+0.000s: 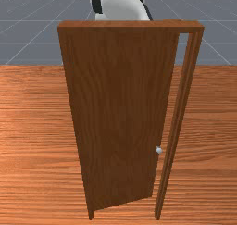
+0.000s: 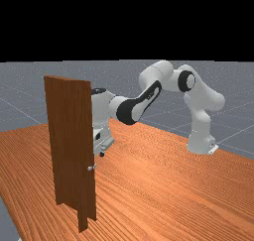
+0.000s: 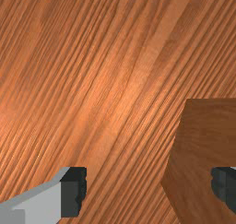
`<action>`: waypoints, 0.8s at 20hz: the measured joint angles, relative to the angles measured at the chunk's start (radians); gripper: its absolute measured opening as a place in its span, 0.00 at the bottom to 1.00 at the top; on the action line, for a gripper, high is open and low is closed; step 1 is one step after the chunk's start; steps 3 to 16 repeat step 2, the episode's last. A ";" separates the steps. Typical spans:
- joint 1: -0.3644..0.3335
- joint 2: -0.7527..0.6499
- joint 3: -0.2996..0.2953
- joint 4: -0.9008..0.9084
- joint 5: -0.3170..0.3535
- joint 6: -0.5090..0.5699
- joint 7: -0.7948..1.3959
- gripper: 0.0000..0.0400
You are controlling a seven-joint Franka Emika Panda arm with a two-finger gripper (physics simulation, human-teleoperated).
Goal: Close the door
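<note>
In the far view my gripper (image 2: 102, 150) is low behind the door (image 2: 69, 141), on the arm's side, partly hidden by it. The wrist view has the gripper (image 3: 150, 190) open, its two fingers wide apart. Dark brown wood of the door (image 3: 203, 144) lies beneath one finger and part of the gap; whether they touch, I cannot tell. From the front, the door (image 1: 120, 117) stands ajar, its knob side swung back toward the arm, leaving a narrow gap beside the frame post (image 1: 178, 122). A small silvery knob (image 1: 159, 150) sits near that edge.
The door's frame has a top beam (image 1: 129, 26) and stands upright on the wooden table (image 1: 32, 140). In the far view the arm's forearm (image 2: 149, 98) reaches over the table (image 2: 163, 175) from its base (image 2: 201, 141) to the door.
</note>
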 joint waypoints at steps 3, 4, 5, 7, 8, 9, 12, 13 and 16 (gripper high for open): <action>0.029 0.008 0.035 0.016 -0.030 -0.001 -0.136 1.00; 0.029 0.008 0.035 0.016 -0.030 -0.001 -0.136 1.00; 0.029 0.008 0.035 0.016 -0.030 -0.001 -0.136 1.00; 0.029 0.008 0.035 0.016 -0.030 -0.001 -0.136 1.00; 0.029 0.008 0.035 0.016 -0.030 -0.001 -0.136 1.00; 0.029 0.008 0.035 0.016 -0.030 -0.001 -0.136 1.00; 0.029 0.008 0.035 0.016 -0.030 -0.001 -0.136 1.00; 0.029 0.008 0.035 0.016 -0.030 -0.001 -0.136 1.00; 0.029 0.008 0.035 0.016 -0.030 -0.001 -0.136 1.00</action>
